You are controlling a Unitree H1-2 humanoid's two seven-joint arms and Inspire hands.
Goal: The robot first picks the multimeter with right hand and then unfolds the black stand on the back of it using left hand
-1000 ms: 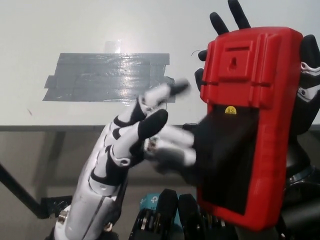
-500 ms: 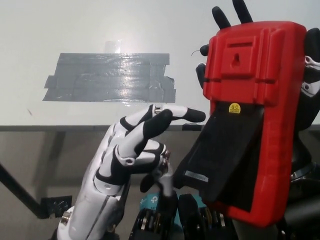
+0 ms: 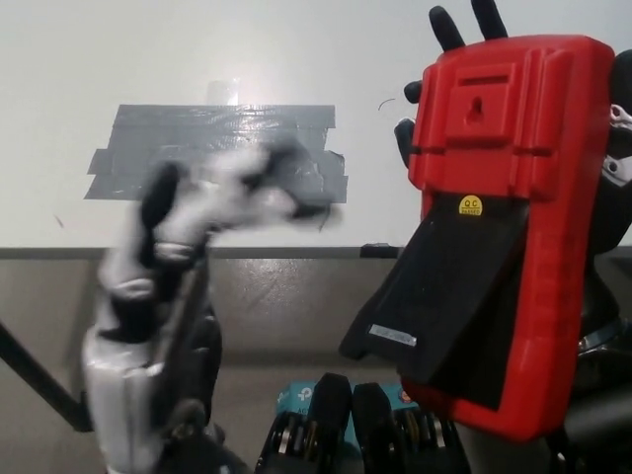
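The red multimeter [image 3: 513, 168] is held up at the right of the head view, its back facing the camera. My black right hand [image 3: 456, 28] is shut on it from behind, with fingertips showing above the top edge. The black stand [image 3: 439, 296] on its back is swung out at its lower end, away from the red case. My white left hand [image 3: 188, 247] is at the left, blurred by motion, apart from the multimeter, fingers spread and holding nothing.
A white table [image 3: 148, 49] fills the upper picture, with a patch of grey tape [image 3: 212, 148] stuck on it. Its front edge runs across the middle at mid height. Darker floor lies below the edge.
The stand has swung out from the multimeter's back. My left hand has let go of it and pulled away to the left. The multimeter has shifted slightly up and right.
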